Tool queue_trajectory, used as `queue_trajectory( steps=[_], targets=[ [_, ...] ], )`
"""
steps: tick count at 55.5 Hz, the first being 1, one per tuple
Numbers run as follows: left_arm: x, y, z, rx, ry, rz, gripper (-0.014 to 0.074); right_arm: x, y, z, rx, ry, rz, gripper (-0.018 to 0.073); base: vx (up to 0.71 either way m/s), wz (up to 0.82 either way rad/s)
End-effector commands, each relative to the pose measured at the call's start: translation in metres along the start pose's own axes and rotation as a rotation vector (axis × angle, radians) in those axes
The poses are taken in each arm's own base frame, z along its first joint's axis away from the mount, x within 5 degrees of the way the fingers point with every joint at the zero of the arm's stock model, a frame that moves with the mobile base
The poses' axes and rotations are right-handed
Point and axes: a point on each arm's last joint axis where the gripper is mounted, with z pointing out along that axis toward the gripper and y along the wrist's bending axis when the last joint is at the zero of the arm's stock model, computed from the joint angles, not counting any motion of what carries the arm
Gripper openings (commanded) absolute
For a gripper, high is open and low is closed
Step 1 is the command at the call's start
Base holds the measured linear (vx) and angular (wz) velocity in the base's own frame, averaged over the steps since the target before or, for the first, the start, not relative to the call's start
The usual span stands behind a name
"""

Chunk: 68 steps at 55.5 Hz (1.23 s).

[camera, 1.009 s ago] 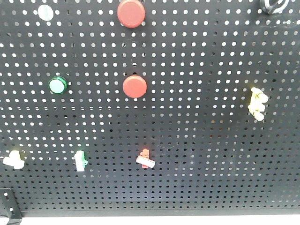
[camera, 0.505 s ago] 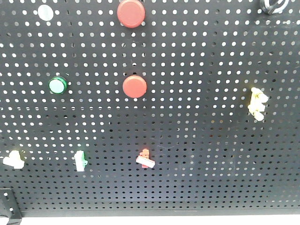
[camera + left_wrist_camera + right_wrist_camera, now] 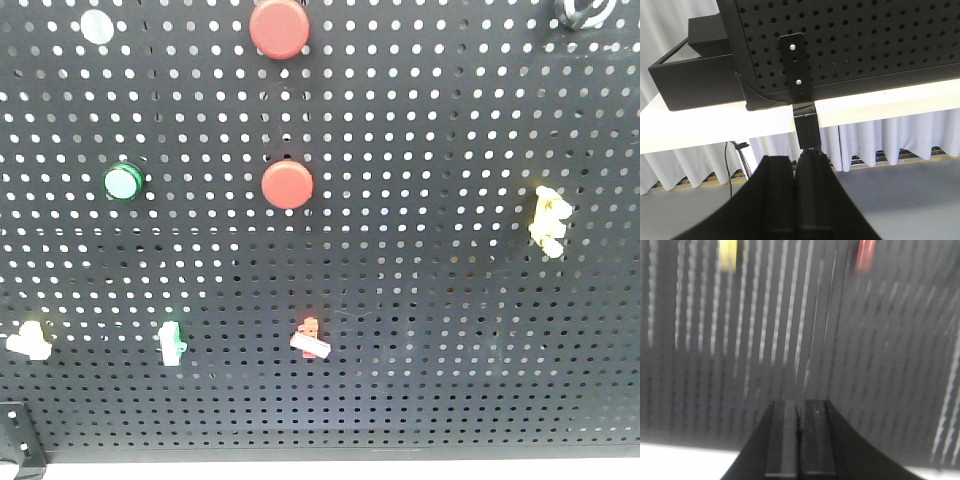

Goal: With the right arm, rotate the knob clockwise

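Observation:
The knob (image 3: 585, 10) shows only in part at the top right corner of the front view, as a black round with a shiny silver ring, cut by the frame edge. It sits on the black pegboard (image 3: 420, 300). Neither arm shows in the front view. My right gripper (image 3: 800, 402) is shut and empty, pointing at the pegboard (image 3: 880, 365) a little above its lower edge; that view is streaked with blur and no knob shows in it. My left gripper (image 3: 795, 160) is shut and empty, below the table edge (image 3: 715, 130).
On the pegboard are two red push buttons (image 3: 280, 28) (image 3: 288, 184), a green button (image 3: 123, 181), a yellow toggle (image 3: 549, 221), a red toggle (image 3: 311, 340), a green toggle (image 3: 172, 343) and a pale toggle (image 3: 30, 340). A black bracket (image 3: 796, 65) clamps the board to the white table.

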Motion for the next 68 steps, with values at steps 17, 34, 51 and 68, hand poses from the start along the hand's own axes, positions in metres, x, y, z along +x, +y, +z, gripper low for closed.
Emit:
queue_trajectory(
  steps=[17,34,51,68],
  targets=[
    [0.001,-0.001,0.001,0.004,-0.068,-0.008,-0.0006,0.009,0.000,-0.001,0.001,0.055,-0.039,-0.0008,0.00,0.00],
    [0.001,-0.001,0.001,0.004,-0.068,-0.008,-0.0006,0.013,0.001,-0.001,-0.003,0.105,-0.039,-0.0008,0.00,0.00],
    [0.001,-0.001,0.001,0.004,-0.068,-0.008,-0.0006,0.013,0.001,-0.001,-0.003,0.105,-0.039,-0.0008,0.00,0.00],
    [0.001,-0.001,0.001,0.004,-0.068,-0.008,-0.0006,0.013,0.001,-0.001,-0.003,0.104,-0.039,-0.0008,0.00,0.00]
  ],
)
